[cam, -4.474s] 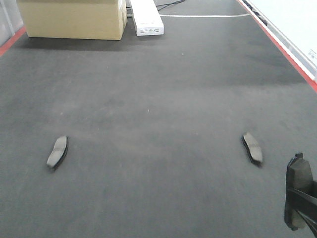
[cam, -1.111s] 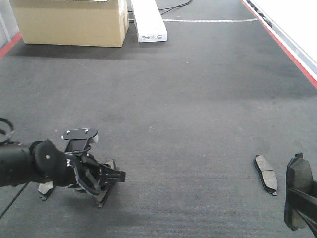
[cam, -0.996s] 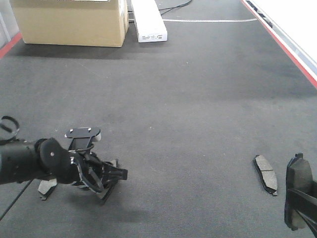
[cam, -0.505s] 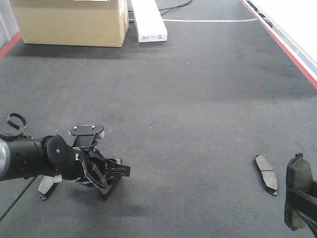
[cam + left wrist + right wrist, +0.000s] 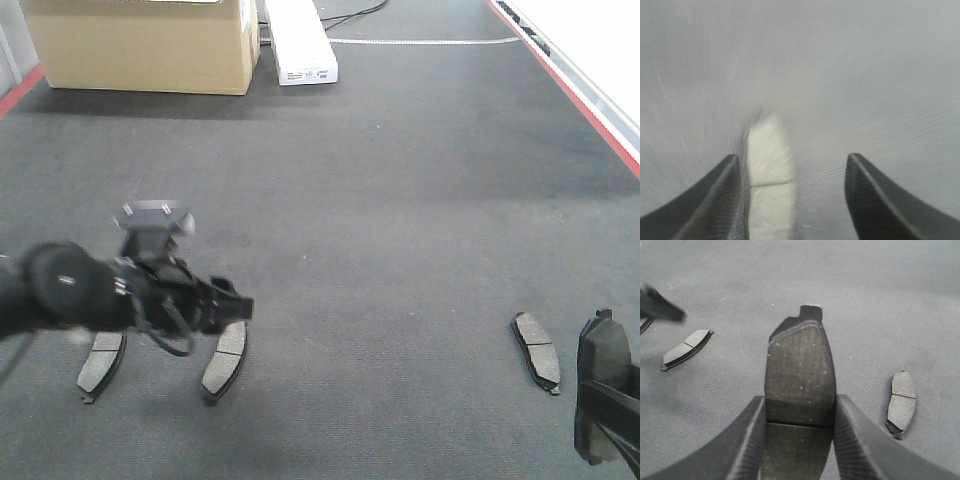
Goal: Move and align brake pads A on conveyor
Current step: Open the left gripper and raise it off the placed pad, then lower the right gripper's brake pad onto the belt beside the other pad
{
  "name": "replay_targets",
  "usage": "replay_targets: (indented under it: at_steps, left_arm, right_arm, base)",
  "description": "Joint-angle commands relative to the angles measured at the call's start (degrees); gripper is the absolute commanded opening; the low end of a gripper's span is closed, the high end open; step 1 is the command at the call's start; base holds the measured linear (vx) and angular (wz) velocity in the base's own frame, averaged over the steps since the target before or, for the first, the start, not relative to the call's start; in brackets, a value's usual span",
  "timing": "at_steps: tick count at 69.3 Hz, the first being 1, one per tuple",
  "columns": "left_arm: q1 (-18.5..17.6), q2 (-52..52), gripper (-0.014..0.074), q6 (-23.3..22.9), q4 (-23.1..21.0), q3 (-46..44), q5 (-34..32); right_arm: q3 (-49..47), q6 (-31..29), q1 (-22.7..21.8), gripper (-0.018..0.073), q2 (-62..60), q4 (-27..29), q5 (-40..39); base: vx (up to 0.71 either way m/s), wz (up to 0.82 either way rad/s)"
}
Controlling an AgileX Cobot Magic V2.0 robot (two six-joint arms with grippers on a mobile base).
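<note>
Left gripper (image 5: pixel 240 310) risen; cardboard box (image 5: pixel 140 40) beyond.

Black rounded left arm (image 5: pixel 70 295) with looping cable; dark tapered pincer (image 5: pixel 790 200) fingers.

No lettering, label or number is readable anywhere.
</note>
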Motion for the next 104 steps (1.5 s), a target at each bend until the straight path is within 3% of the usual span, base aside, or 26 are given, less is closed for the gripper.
replay_targets:
  at_steps: [1, 11, 29, 45, 75, 104]
  left_arm:
    - [0.0, -7.7, 0.0397, -0.6, 3.4, -1.3, 0.9]
    - [0.0, -16.2, 0.0372, -3.0, 9.5, -1.3, 6.7]
    - [0.0, -32.1, 0.0354, -17.3, 26.6, -0.9, 17.1]
    - [0.0, -47.4, 0.0354, -26.2, 34.4, 5.1, 21.9]
    - [0.0, -74.7, 0.0354, -27.4, 35.0, 21.6, 21.9]
    - [0.0, -78.3, 0.0354, -27.4, 34.8, 22.9, 22.1]
  right_arm:
    - [-1.6, -0.3, -0.2, -0.0004, 0.3, -0.6, -5.2]
    - [-1.6, -0.3, -0.2, -0.0004, 0.3, -0.6, -5.2]
    - [-1.6, -0.3, -0.2, -0.0004, 0.3, -0.6, -5.2]
    - [-1.6, -0.3, -0.2, -0.0004, 0.3, -0.6, -5.2]
    - [-1.6, -0.3, -0.2, -0.0004, 0.3, -0.6, -5.2]
    - [-1.6, -0.3, -0.2, -0.0004, 0.3, -0.6, -5.7]
  base:
    - [0.00, 0.00]
    - [0.00, 0.00]
    - [0.00, 0.00]
    - [0.00, 0.00]
    - [0.00, 0.00]
    - [0.00, 0.00]
